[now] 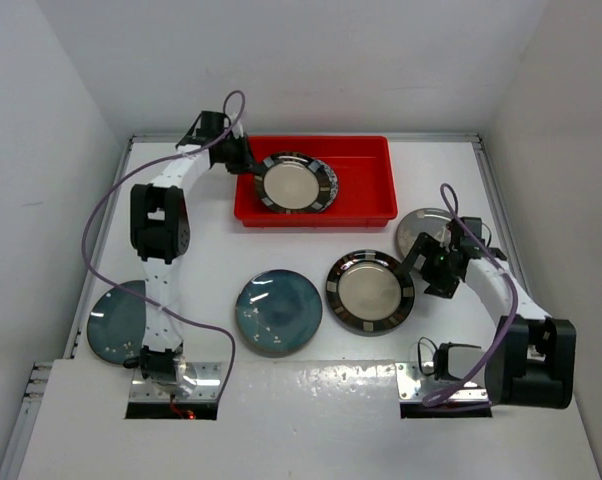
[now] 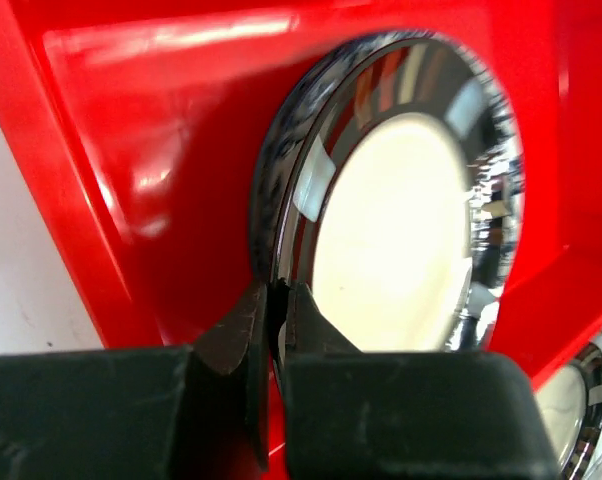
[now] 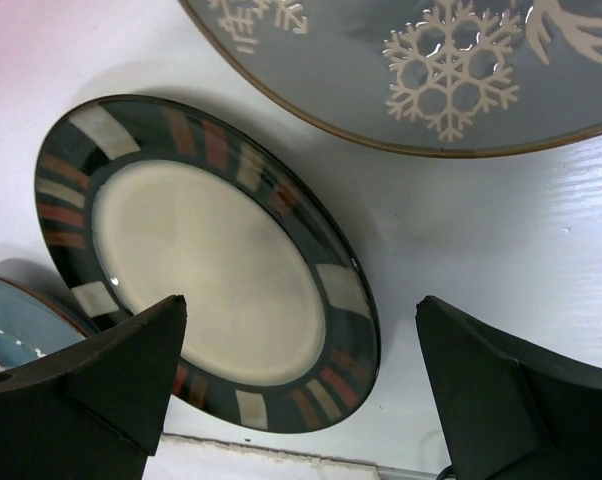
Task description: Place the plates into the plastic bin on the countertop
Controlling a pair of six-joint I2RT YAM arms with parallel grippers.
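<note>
Left gripper [image 2: 278, 300]: clenched on the rim of the first banded plate [image 1: 296, 183], cream centre with a dark band. This plate is inside the plastic bin [image 1: 366, 160], in its left half, and is gripped at the edge nearest the bin's left wall. In the left wrist view the gripped edge appears raised off the red floor. I cannot tell whether the far edge is resting.

Right gripper [image 3: 301, 305]: jaws wide apart, grasping nothing. It hovers low over the desk [image 1: 221, 250], off the bin's near-right corner.

Plates outside the bin, all flat on the desk:
- second banded plate [image 3: 211, 270], just on the near side of the bin, below its right half
- grey snowflake plate [image 3: 431, 70], beside the bin's near-right corner
- teal plate [image 1: 278, 312], on the near side of the bin, below its left half
- another teal plate [image 1: 116, 320], well off to the bin's near left

Deciding relation: the second banded plate lies just left of the right gripper, which sits over the plate's right rim. A round plate has no long axis, so the grip has to be on the rim. The right arm is clearly nearer, and the left arm is occupied at the bin. From this plate the bin lies farther from the arm bases, so I judge the carry would go straight outward.
</note>
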